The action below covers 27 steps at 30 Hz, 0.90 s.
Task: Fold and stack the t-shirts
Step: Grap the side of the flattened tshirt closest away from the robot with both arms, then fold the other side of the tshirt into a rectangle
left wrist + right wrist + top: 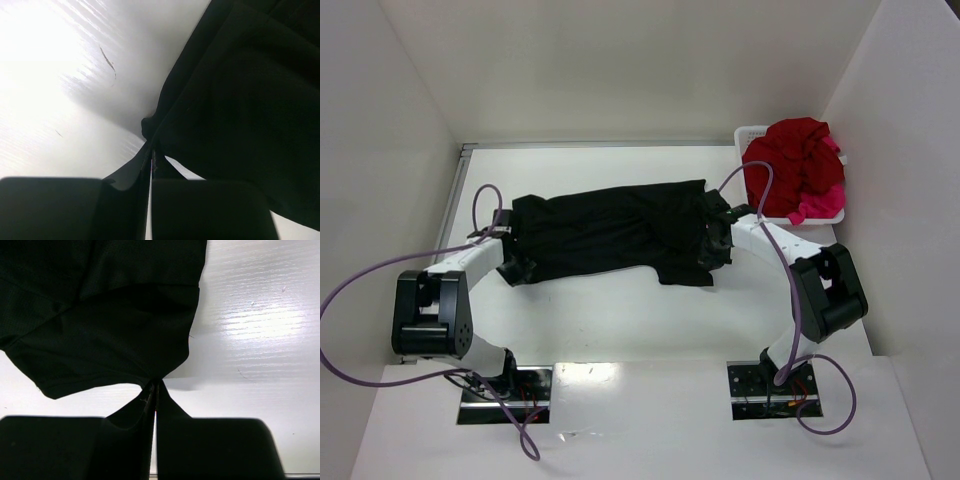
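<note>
While pinched at both ends: black shirt (610, 232), centre frame, stretched left-right across table (620, 320), one sleeve trailing toward lower edge. L gripper (510, 238): clamped on shirt's left end, cloth nipped btwn closed fingers. R gripper (720, 236): likewise clamped on right end. Prob. reason: cloth kept taut & straight for next fold. Red shirt (795, 160) & pink shirt (820, 208): heaped in basket (752, 133), upper right, not yet folded.

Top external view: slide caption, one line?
Left gripper and right gripper pinch opposite ends of the black t-shirt; red cloth and pink cloth sit in the basket.
</note>
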Tool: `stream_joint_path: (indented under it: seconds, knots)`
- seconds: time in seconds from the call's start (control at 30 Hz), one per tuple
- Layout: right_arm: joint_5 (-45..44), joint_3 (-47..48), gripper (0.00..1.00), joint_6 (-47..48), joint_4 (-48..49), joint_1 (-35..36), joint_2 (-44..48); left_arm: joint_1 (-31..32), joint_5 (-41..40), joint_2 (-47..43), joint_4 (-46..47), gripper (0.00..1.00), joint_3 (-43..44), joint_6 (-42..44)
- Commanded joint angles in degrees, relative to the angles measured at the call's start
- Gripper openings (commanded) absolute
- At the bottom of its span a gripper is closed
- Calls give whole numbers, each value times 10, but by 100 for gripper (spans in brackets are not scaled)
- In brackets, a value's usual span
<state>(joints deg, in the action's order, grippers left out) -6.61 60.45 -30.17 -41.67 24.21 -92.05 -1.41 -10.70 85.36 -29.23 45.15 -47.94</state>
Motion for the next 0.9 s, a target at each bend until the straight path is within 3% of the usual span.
stream_joint_path:
  seconds: [0.0, 0.23, 0.4, 0.57, 0.87]
  knots:
    - [4, 31, 2, -1, -5, -1, 29, -3, -20, -19, -15, 0, 33, 16]
    - [63, 67, 1, 5, -5, -1, 70, -3, 0, -84, -41, 0, 87, 52]
    - [77, 113, 0, 5, -5, -6, 93, -3, 26, -78, -51, 0, 143, 88]
    - [134, 119, 0, -1, 27, -46, 93, -3, 32, -35, -45, 0, 172, 105]
    - [134, 165, 0, -6, 69, -51, -7, -15, 32, 67, -11, 0, 233, 116]
